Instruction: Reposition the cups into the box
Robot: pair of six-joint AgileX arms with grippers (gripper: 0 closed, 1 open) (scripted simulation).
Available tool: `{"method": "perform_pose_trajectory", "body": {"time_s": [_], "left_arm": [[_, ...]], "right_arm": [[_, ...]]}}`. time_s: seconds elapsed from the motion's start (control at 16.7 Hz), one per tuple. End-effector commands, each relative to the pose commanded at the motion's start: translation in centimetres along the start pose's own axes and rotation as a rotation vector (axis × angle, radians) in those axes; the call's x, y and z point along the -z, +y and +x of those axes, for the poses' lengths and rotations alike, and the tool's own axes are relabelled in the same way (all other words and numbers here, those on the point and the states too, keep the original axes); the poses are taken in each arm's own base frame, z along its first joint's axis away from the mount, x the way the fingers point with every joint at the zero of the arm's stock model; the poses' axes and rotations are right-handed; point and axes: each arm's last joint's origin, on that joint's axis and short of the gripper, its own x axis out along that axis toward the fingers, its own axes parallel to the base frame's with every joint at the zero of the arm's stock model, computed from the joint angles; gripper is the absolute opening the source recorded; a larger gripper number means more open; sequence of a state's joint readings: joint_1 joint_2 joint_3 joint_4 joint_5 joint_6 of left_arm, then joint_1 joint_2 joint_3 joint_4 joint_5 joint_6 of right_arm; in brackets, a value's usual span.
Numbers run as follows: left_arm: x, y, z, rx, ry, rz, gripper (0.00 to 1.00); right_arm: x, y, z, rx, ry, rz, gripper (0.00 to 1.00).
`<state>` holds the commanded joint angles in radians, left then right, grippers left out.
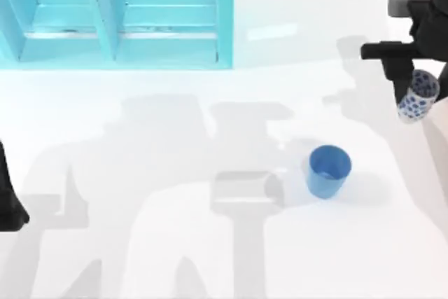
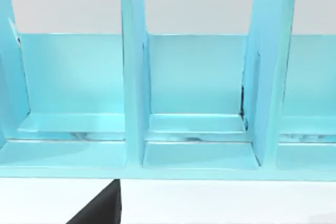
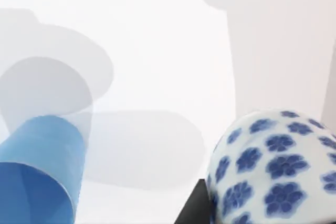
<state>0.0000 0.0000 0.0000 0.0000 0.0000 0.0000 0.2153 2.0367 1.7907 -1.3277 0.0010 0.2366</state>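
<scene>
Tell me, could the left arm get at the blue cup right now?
Probably yes: the blue cup stands alone on the table, though the left arm sits far off at the left edge.

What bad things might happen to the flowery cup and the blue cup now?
1. The right gripper holds the patterned cup tilted in the air near the table's right edge; if the grip slips, it may fall off.
2. The box is far across the table, a long carry.
3. The blue cup stands near the right gripper and might get knocked.
</scene>
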Motion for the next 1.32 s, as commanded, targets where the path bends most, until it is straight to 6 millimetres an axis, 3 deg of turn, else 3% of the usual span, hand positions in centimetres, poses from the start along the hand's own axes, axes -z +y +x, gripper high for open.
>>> {"method": "perform_pose_trajectory", "body": {"time_s": [0.3,0.42,0.6,0.78,1.08,1.32], "left_arm": [[0.0,0.0,0.0,0.000,0.000,0.000,1.00],[0.0,0.0,0.0,0.000,0.000,0.000,1.00],[0.0,0.0,0.0,0.000,0.000,0.000,1.00],[0.0,0.0,0.0,0.000,0.000,0.000,1.00],[0.0,0.0,0.0,0.000,0.000,0.000,1.00],[0.0,0.0,0.0,0.000,0.000,0.000,1.00]], "right_arm": [[0.1,-0.3,-0.2,0.001,0.002,-0.002,0.00],[0.2,-1.6,-0.4,0.002,0.005,-0.001,0.00],[1.2,-6.1,-1.4,0.002,0.004,0.004,0.00],[3.5,-11.7,-2.5,0.002,0.005,0.007,0.00],[10.3,-20.0,-4.0,0.004,0.002,0.002,0.00],[15.2,-23.2,-4.5,0.007,-0.001,-0.003,0.00]]}}
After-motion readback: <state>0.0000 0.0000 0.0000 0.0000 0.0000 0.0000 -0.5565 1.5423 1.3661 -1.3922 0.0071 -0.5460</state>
